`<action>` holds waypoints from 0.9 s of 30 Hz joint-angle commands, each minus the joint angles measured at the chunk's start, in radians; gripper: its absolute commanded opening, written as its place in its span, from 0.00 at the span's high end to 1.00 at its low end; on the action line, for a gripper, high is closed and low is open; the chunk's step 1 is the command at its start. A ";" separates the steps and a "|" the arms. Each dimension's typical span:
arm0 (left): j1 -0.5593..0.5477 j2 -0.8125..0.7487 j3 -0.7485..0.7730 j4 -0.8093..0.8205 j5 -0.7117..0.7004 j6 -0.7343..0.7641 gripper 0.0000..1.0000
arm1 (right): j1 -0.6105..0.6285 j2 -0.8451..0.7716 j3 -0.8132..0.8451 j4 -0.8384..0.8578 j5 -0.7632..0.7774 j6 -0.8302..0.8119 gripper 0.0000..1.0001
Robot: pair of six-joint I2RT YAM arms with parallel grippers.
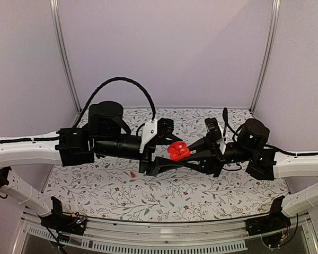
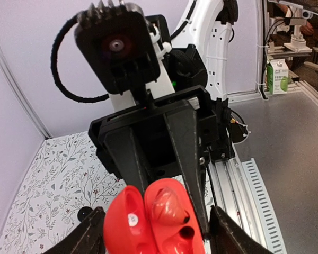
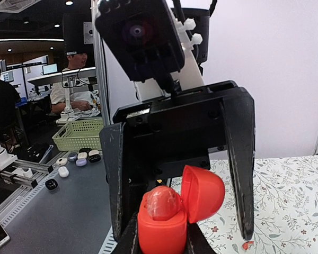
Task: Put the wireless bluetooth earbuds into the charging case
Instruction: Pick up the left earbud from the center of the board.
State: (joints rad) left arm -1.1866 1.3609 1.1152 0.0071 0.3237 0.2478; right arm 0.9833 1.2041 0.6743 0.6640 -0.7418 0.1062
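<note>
The bright red charging case, lid hinged open, sat pinched in the right gripper, a glossy red earbud seated inside. The left gripper straddled it, jaws wide, holding nothing. A second tiny red earbud lay on the floral table.

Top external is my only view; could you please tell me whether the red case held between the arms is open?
Observer: Yes; right wrist shows the case hinged open, its base clamped by the right gripper.
Operator: Thank you. Is an earbud already inside?
Observer: Yes, one red earbud sits in the base.
</note>
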 commanded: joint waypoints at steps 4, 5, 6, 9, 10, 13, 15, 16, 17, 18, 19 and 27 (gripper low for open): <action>0.142 -0.162 -0.034 0.062 -0.063 -0.136 0.27 | -0.070 -0.051 -0.045 0.021 0.030 0.048 1.00; 0.182 -0.178 -0.043 0.061 -0.049 -0.172 0.27 | -0.084 -0.058 -0.056 0.020 0.033 0.058 1.00; 0.222 -0.193 -0.053 0.059 -0.042 -0.218 0.27 | -0.102 -0.068 -0.066 0.021 0.034 0.075 1.00; 0.342 -0.224 -0.086 0.011 -0.073 -0.353 0.30 | -0.150 -0.104 -0.096 0.000 0.062 0.098 1.00; 0.381 -0.223 -0.097 -0.022 -0.086 -0.397 0.30 | -0.164 -0.111 -0.103 -0.010 0.069 0.102 1.00; 0.464 -0.202 -0.122 -0.150 -0.121 -0.519 0.34 | -0.198 -0.139 -0.120 -0.049 0.094 0.113 1.00; 0.488 -0.179 -0.142 -0.232 -0.135 -0.579 0.37 | -0.207 -0.153 -0.120 -0.092 0.116 0.110 1.00; 0.494 -0.168 -0.148 -0.270 -0.146 -0.602 0.39 | -0.210 -0.156 -0.119 -0.112 0.122 0.102 1.00; 0.495 -0.158 -0.155 -0.303 -0.150 -0.614 0.40 | -0.213 -0.159 -0.119 -0.126 0.123 0.098 1.00; 0.495 -0.145 -0.158 -0.341 -0.147 -0.607 0.40 | -0.214 -0.160 -0.120 -0.136 0.122 0.094 1.00; 0.494 -0.133 -0.154 -0.389 -0.147 -0.586 0.40 | -0.216 -0.162 -0.122 -0.143 0.121 0.091 1.00; 0.440 -0.012 -0.055 -0.692 -0.253 -0.295 0.38 | -0.227 -0.168 -0.135 -0.167 0.114 0.082 1.00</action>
State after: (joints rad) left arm -0.7063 1.2678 0.9760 -0.4728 0.1635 -0.2070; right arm 0.7666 1.0531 0.5560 0.5198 -0.6365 0.1947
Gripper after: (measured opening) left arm 0.602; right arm 0.196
